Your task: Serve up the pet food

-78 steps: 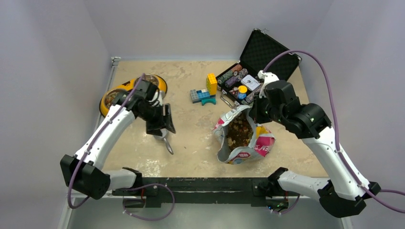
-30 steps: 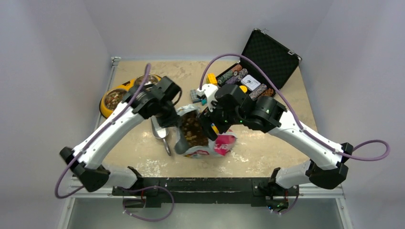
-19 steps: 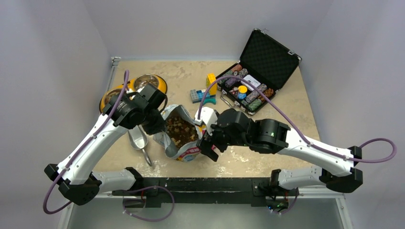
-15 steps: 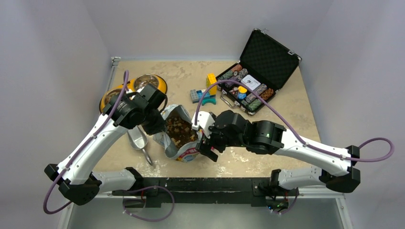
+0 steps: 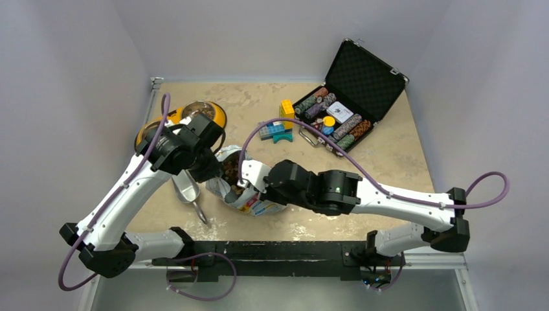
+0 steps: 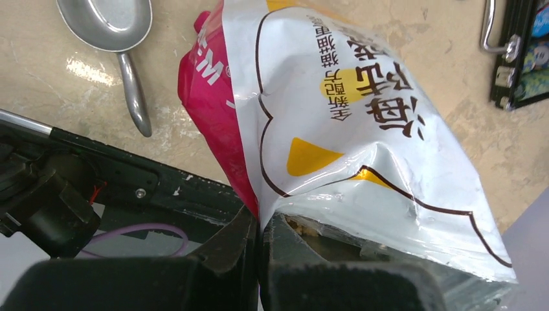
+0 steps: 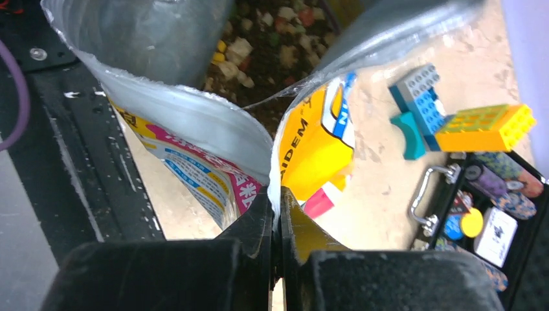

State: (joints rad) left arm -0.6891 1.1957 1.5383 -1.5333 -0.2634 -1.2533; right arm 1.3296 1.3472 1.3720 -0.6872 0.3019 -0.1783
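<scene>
Two arms meet at one bag (image 5: 257,205) at the near middle of a beige mottled table (image 5: 395,162), with plain pale walls on three sides.

Top view: the bag's mouth is open and brown pet food (image 5: 230,173) shows inside. A metal scoop (image 5: 186,191) lies just left of the bag. A yellow bowl stand (image 5: 219,116) sits far left and toy bricks (image 5: 280,124) far middle. An open black case (image 5: 366,71) holding chips (image 5: 346,126) sits far right. Both sets of jaws are hidden under the wrists. The left wrist covers the bag's left rim and the right arm (image 5: 388,197) covers its right side. Cannot tell whether the bag's base touches the table.

Left wrist view: the left jaws are pinched tight on a glossy bag edge where the magenta and white panels meet, with no gap. The bag is tilted and fills most of the frame. A sliver of pet food shows at the clamped edge. The scoop lies at top left, apart from the bag. The case is cut off at the right edge. A black rail (image 6: 97,170) runs along the near table edge.

Right wrist view: the right jaws are closed flat on the torn silver rim, film squeezed between them. Pet food is blurred, deep inside the bag at top. The bricks and case lie on the right, clear of the bag.
</scene>
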